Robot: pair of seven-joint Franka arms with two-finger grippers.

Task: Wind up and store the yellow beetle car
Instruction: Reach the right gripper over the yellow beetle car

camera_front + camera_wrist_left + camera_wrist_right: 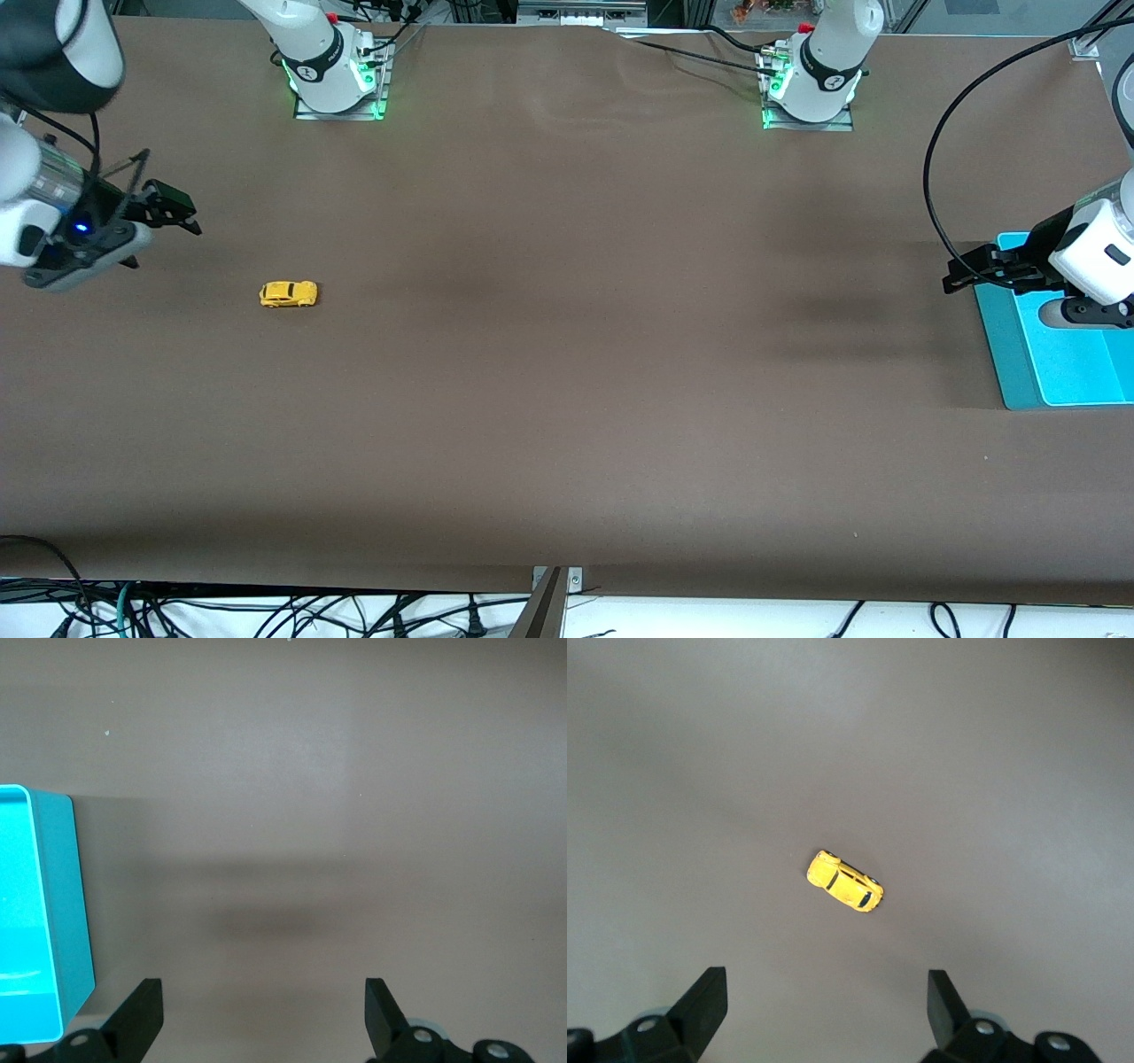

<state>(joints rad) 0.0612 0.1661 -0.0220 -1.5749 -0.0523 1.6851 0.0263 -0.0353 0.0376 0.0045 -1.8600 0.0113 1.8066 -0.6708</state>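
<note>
Yellow beetle car [288, 293] on its wheels on the bare brown bench [567, 372], toward the right arm's end, roughly midway between the edge where the bases stand and the edge nearest the front camera. Lengthwise along the bench. Touched by nothing. Same car in the right wrist view [844, 881], small and bright, dark windows visible, lying on plain brown surface between and ahead of the two black fingertips.

Right gripper [173, 211] in the air over the bench near the right arm's end edge, close to the car but apart from it, closer to the base edge than the car. Jaws wide and empty; fingertips [707, 997] well spread in the right wrist view.

Left gripper [966, 275] in the air at the left arm's end, over the rim of a turquoise tray [1001, 354] lying flat against that end edge. Jaws wide here too, holding nothing; fingertips [383, 1010] far apart over bare bench, with the tray's wall [75, 904] just beside one of them. Tray interior bare where visible.
</note>
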